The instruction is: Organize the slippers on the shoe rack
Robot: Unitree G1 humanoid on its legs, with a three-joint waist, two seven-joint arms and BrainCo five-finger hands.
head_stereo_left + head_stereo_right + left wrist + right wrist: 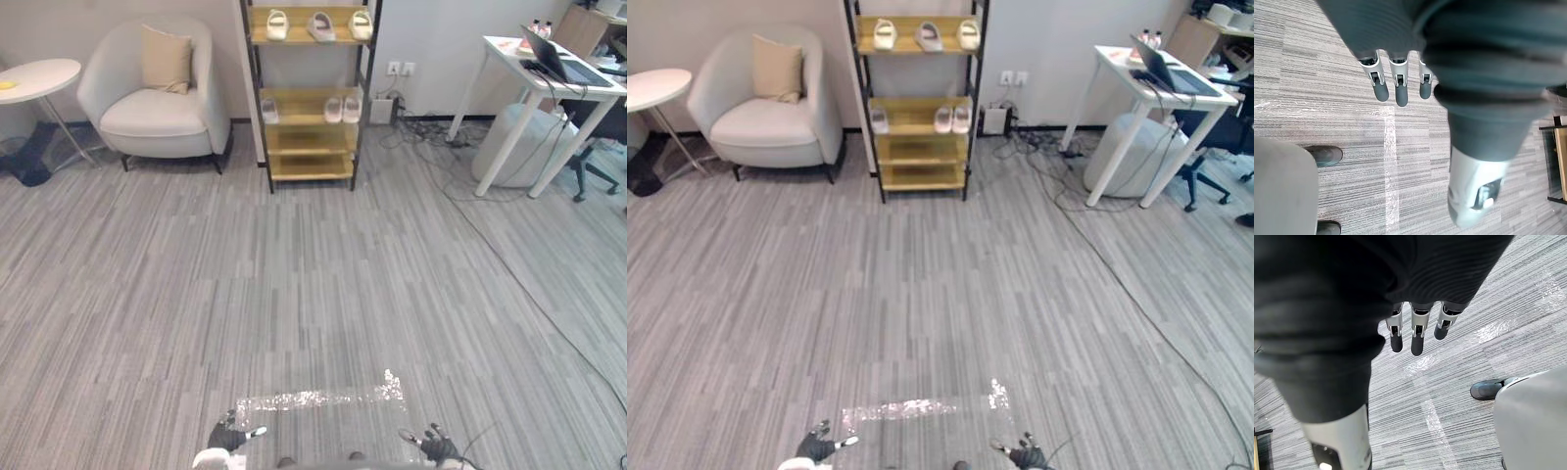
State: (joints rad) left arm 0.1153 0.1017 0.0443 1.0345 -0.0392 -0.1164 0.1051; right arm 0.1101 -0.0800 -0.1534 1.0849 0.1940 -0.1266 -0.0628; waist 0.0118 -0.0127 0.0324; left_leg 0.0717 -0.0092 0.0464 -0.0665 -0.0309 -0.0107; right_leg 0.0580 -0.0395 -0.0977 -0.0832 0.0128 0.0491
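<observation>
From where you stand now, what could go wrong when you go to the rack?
1. The rack stands far across the floor, and cables lie on the floor just right of it. A path that drifts right might catch them.
2. The top slippers lie close together, so reaching for one could knock another off the shelf.
</observation>
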